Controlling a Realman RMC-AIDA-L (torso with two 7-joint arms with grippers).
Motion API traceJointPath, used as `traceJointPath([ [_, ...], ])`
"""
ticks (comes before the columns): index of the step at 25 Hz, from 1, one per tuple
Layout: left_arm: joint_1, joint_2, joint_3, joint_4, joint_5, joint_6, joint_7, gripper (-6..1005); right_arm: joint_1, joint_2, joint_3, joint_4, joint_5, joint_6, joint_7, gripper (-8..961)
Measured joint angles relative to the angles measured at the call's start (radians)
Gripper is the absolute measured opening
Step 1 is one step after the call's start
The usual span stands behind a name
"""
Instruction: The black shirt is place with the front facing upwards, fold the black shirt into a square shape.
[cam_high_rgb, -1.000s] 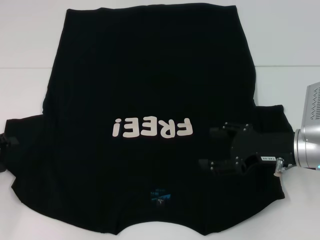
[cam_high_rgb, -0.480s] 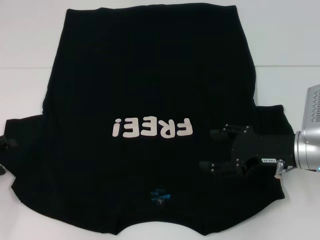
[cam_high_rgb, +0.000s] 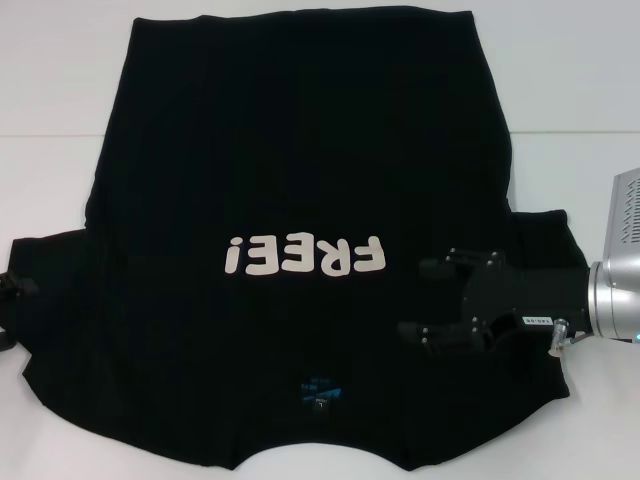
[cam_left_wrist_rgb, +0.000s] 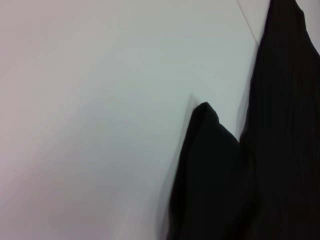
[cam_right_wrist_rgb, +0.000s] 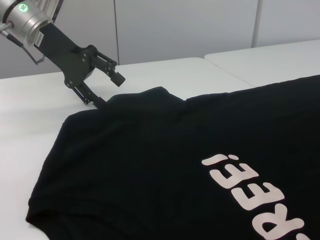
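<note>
Black shirt (cam_high_rgb: 300, 180) lies flat on the bench (cam_high_rgb: 570, 90), print up. Right hand (cam_high_rgb: 436, 300) is still over its sleeve, unclenched; left hand (cam_right_wrist_rgb: 109, 86) unclenched at the other sleeve — folding not begun.

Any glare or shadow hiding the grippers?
Head view: even light, no glare, but the right gripper, open, barely separates from the black shirt. Right wrist view: the left gripper, open, reads clearly against the white table. Left wrist view: only a soft shadow beside the sleeve.
</note>
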Motion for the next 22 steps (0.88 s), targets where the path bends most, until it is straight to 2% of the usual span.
traceJointPath([
  [22, -0.011, -0.012, -0.002, -0.004, -0.030, -0.027, 0.009, 932, 0.003, 0.000, 0.000, 0.000, 0.001, 0.002, 0.002, 945],
])
